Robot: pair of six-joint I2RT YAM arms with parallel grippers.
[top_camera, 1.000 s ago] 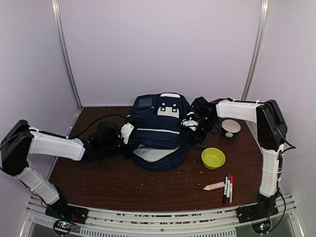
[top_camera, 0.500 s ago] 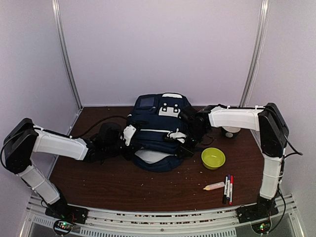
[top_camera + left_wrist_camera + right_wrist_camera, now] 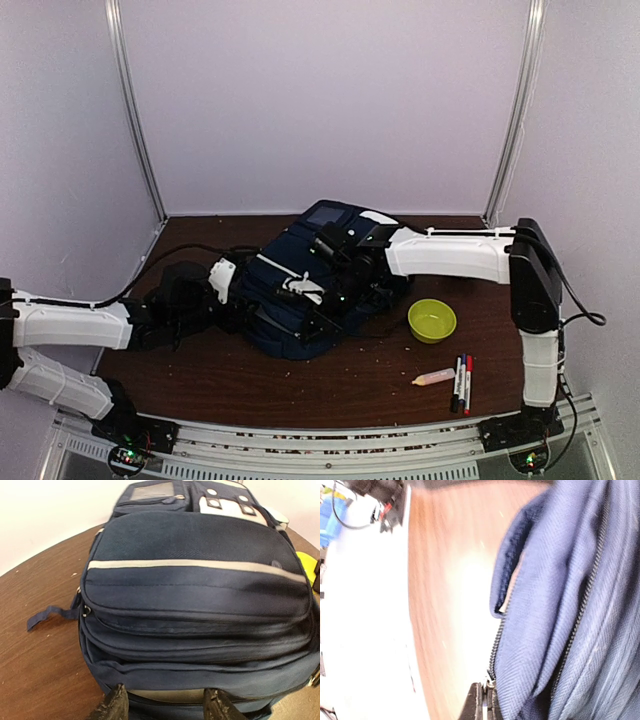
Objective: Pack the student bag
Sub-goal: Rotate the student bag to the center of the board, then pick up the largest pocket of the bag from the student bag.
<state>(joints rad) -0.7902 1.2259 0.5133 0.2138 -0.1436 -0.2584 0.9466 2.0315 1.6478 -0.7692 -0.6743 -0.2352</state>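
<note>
The student bag [image 3: 285, 265], a navy backpack with a thin white stripe, lies in the middle of the table and fills the left wrist view [image 3: 195, 595]. My left gripper [image 3: 167, 707] is open at the bag's near edge. Its fingers [image 3: 116, 705] stand apart on either side of a strip of light-grey lining, gripping nothing. From above, the left gripper [image 3: 240, 292] is at the bag's left side. My right gripper [image 3: 482, 702] is shut on the zipper pull [image 3: 491, 682] of the bag [image 3: 555, 610]. From above, the right gripper [image 3: 303, 305] reaches across the bag to the middle of its front part.
A lime-green bowl [image 3: 432, 320] sits right of the bag. Nearer the front right lie a cream tube [image 3: 433, 377] and a few markers [image 3: 462, 382]. A black cable [image 3: 170, 262] runs along the back left of the brown table [image 3: 250, 370].
The right arm has swept left along the bag with the zipper pull, and the bag has turned and shifted. The left gripper has opened and drawn back to the left.
</note>
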